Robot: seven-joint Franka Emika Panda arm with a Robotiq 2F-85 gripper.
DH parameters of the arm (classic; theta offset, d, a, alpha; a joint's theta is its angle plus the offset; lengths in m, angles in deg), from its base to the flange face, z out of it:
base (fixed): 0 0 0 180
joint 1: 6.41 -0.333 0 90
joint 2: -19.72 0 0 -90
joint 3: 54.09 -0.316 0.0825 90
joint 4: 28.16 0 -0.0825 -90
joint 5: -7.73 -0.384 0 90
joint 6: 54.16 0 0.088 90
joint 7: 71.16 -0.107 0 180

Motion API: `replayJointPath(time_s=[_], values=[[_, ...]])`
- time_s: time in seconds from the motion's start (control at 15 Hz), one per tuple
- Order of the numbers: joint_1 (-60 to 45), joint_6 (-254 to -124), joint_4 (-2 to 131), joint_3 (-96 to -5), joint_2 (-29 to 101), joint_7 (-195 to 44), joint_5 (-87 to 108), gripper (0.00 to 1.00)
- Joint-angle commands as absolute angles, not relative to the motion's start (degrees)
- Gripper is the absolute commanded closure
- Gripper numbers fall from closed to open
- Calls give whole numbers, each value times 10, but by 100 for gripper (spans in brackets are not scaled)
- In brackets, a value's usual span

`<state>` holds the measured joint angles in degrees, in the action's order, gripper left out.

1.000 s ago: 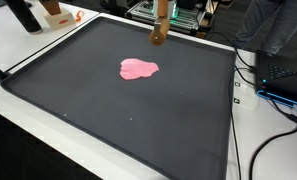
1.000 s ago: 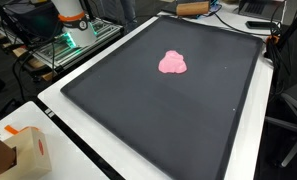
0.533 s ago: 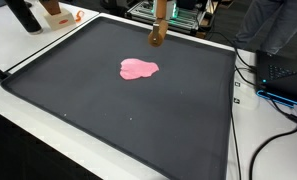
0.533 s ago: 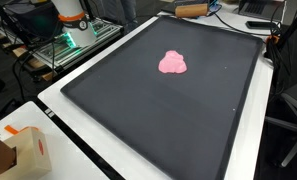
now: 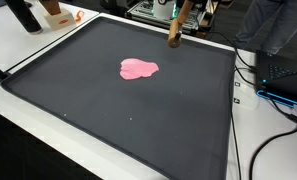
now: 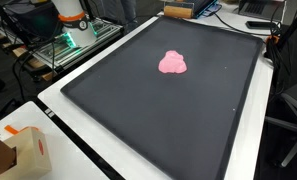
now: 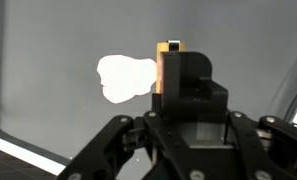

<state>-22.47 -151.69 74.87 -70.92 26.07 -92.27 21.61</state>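
Gripper (image 5: 175, 32) grips a wooden dough roller (image 7: 169, 62), likely light, rigid and smooth; its round cylinder suits rolling.

A robotics lab is showing here: cables (image 5: 260, 135) are trailing across a white bench (image 5: 18, 50), a black work mat (image 5: 138, 115) is covering it, and rack electronics (image 6: 68, 45) are glowing green alongside.

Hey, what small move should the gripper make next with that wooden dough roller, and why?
Probably ease inward over the black mat: the gripper holds the wooden dough roller at the mat's far edge, apart from the pink patch mid-mat, which the wrist view faces.
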Motion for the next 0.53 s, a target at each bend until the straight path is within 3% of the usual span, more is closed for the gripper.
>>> replayJointPath(time_s=[0.0,0.47], values=[[-264,-1453,667,-708,339,-981,260,77],[-318,-1408,581,-672,437,-1062,294,77]])
